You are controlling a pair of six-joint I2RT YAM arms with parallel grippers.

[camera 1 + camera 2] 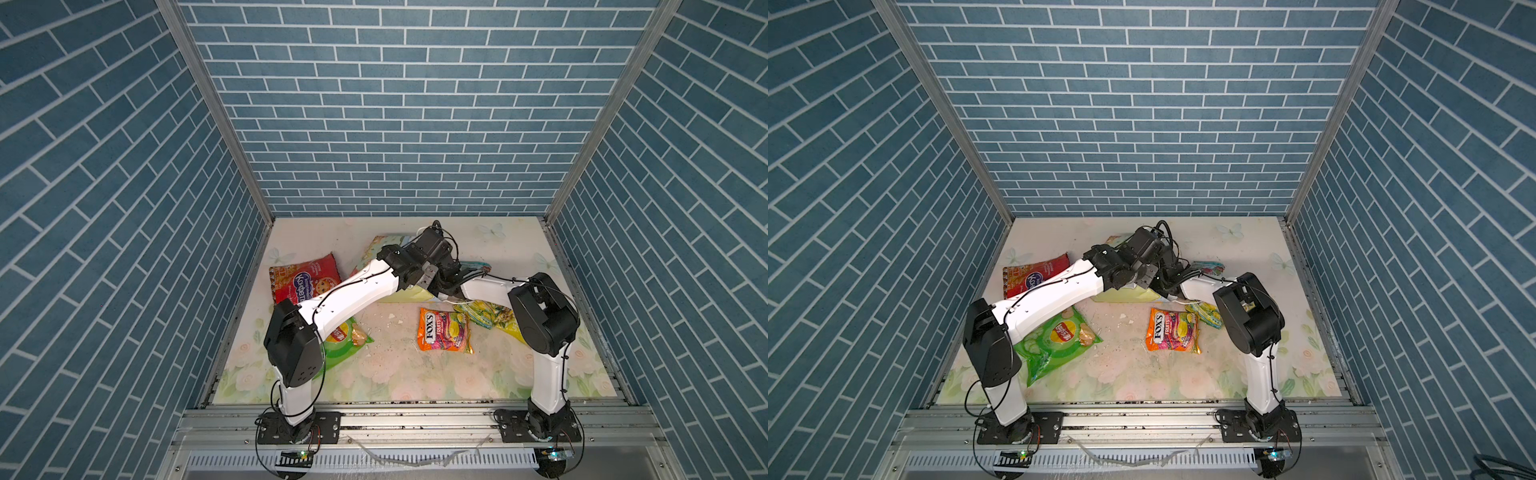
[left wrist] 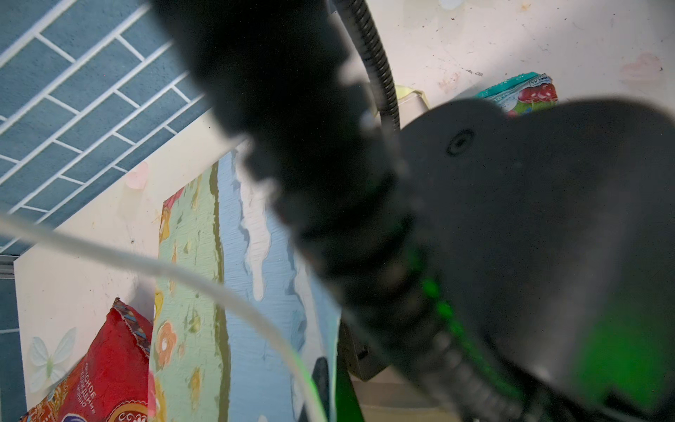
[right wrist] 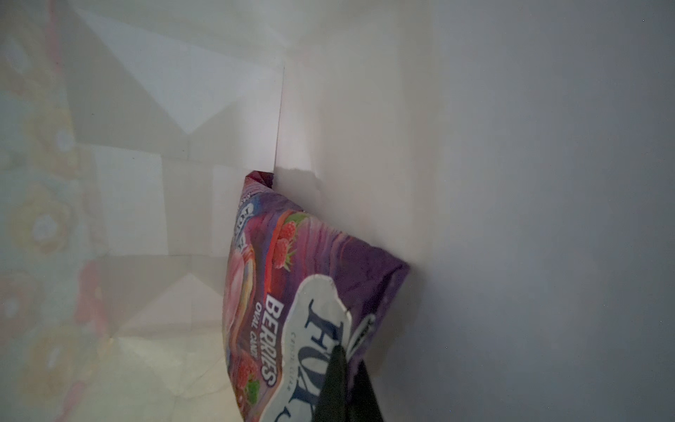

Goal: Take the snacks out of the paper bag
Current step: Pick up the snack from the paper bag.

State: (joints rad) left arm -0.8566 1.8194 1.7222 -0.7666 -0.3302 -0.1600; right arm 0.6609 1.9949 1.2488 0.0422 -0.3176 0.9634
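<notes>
Peering past the two black wrists that hid its mouth from above, I found the paper bag (image 1: 409,296) at the far middle of the floral table (image 1: 415,374). The right gripper (image 3: 347,361) was inside its smooth white walls, pinched tight on the glossy, crinkled purple FOX'S packet (image 3: 292,274). The left gripper (image 2: 323,376) was closed at the bag's rim, though what it nipped I couldn't tell. Nearer lay the puffy red packet (image 1: 303,282), the green Lay's bag (image 1: 1054,340) and the orange FOX'S packet (image 1: 444,330).
</notes>
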